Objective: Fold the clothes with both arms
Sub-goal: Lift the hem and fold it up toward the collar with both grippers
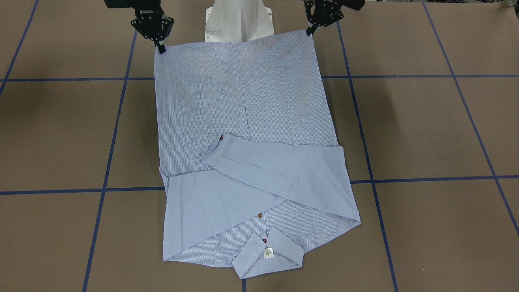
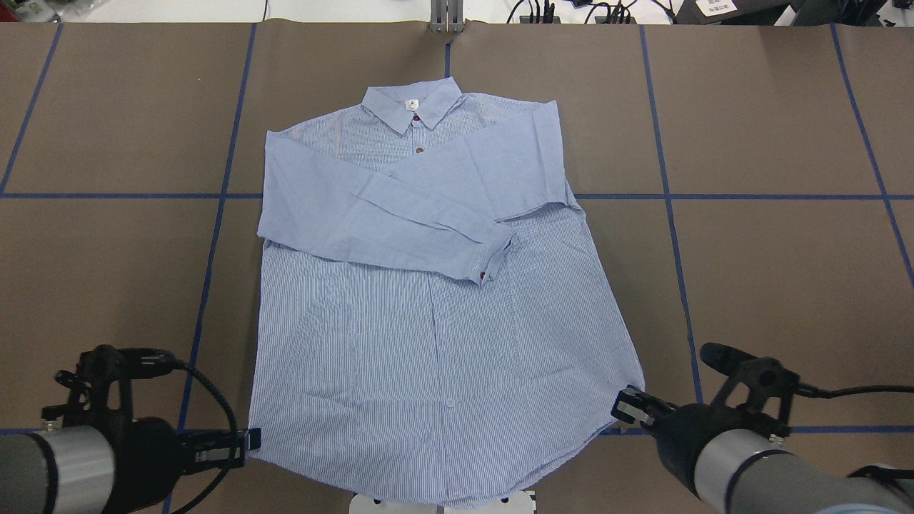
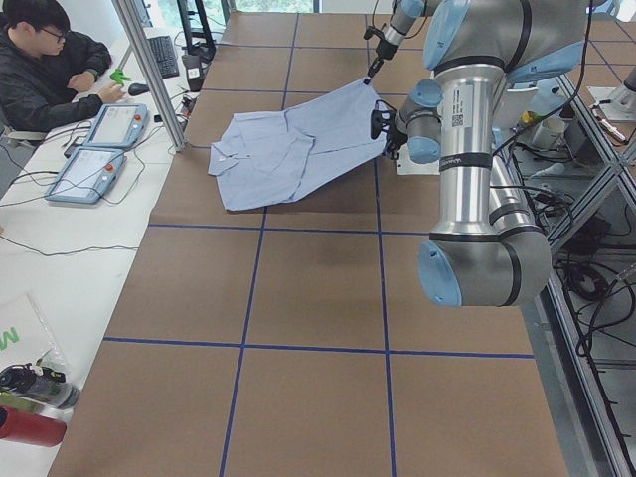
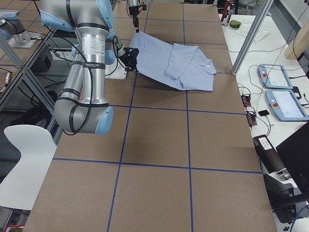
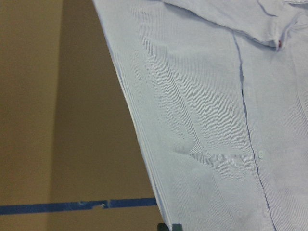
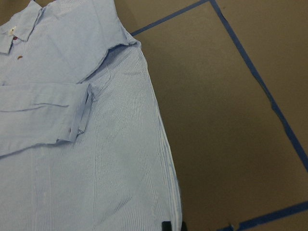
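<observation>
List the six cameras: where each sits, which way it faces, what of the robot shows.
Front-facing: across the table, facing the robot; left pincer, right pincer, pedestal.
Overhead: behind the robot, looking forward, down; both forearms.
Exterior left: table end; left arm near.
Exterior right: opposite end; right arm near.
Left wrist: above the shirt hem, looking down; fingertip only.
Right wrist: the same, other corner.
All share the shirt.

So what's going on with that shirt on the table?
A robot is folding a striped blue shirt that is spread front-up on the table. Both sleeves are already folded across the chest. The left gripper and the right gripper each pinch a bottom corner at the robot's end. The side views show that edge raised off the table, while the collar end lies flat.
</observation>
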Controlling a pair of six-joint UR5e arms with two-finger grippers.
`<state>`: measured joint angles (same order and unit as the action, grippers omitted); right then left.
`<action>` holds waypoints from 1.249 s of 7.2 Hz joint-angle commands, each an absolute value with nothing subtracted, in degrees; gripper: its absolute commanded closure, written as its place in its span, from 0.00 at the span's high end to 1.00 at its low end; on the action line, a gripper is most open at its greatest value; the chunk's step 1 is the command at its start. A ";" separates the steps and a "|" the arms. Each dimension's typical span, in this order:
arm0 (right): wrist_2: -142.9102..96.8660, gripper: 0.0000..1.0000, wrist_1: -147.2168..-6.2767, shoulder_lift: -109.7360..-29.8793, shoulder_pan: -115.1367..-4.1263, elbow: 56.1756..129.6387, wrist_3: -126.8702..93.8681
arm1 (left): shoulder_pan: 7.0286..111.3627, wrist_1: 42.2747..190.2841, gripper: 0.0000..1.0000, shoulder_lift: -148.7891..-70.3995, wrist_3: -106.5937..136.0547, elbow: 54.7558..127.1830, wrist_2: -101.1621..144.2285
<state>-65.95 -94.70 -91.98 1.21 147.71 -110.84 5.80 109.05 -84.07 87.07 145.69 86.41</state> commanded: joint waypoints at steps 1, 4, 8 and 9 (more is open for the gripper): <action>-73.79 0.00 -106.94 -87.75 -1.29 159.16 -110.74 | 9.64 101.37 0.00 -85.24 86.92 154.67 94.27; -76.29 0.00 -111.97 -70.04 -12.44 146.59 -103.21 | 22.11 98.79 0.00 -93.38 81.57 144.30 97.38; -77.77 0.00 -110.05 -64.35 -25.45 133.19 -92.57 | 32.33 98.88 0.00 -105.20 75.34 124.74 91.85; -80.13 0.00 -103.25 -64.25 -28.27 127.15 -90.46 | 33.21 99.05 0.00 -105.29 73.32 122.72 91.85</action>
